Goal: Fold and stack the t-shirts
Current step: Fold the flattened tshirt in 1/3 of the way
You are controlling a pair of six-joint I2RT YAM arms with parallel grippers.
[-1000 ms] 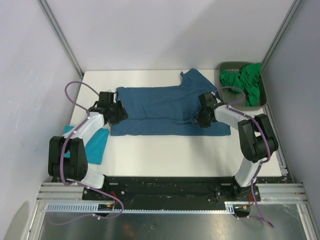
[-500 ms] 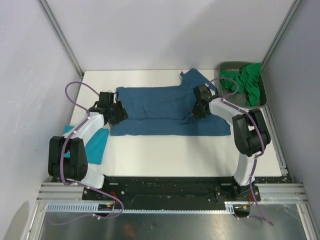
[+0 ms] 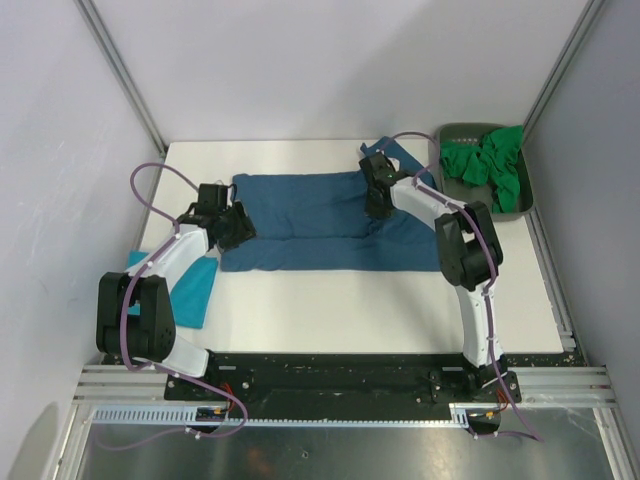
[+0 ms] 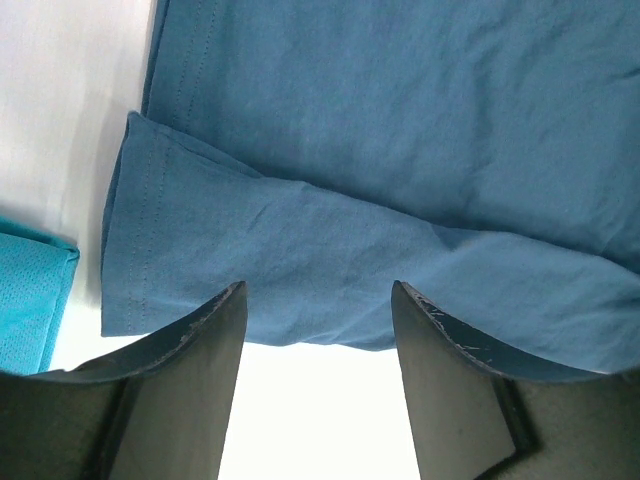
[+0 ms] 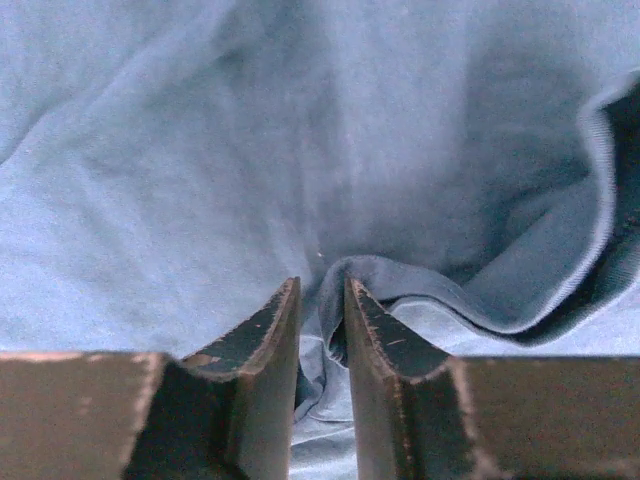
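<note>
Right hand [image 5: 322, 285]: one, nearly closed, pinching a raised fold of the dark steel-blue cloth t-shirt [image 3: 310, 215], one, spread on the white worktop [image 3: 350, 310]. Left hand [image 4: 318, 290]: one, wide apart, empty, over that shirt's left edge. Folded turquoise t-shirt [image 3: 195, 285]: one, at the worktop's left edge. Bright green t-shirts [image 3: 490, 170]: crumpled heap, number unclear, in one dark grey plastic tray [image 3: 455, 135].

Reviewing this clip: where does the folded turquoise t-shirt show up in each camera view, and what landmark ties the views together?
Top external: the folded turquoise t-shirt lies at the far left, just nearer the arm bases than the left end of the dark steel-blue t-shirt.
Left wrist: only its corner shows, at the lower-left edge.
Right wrist: not in it.
Shared landmark: the dark steel-blue t-shirt, visible in all three views.
</note>
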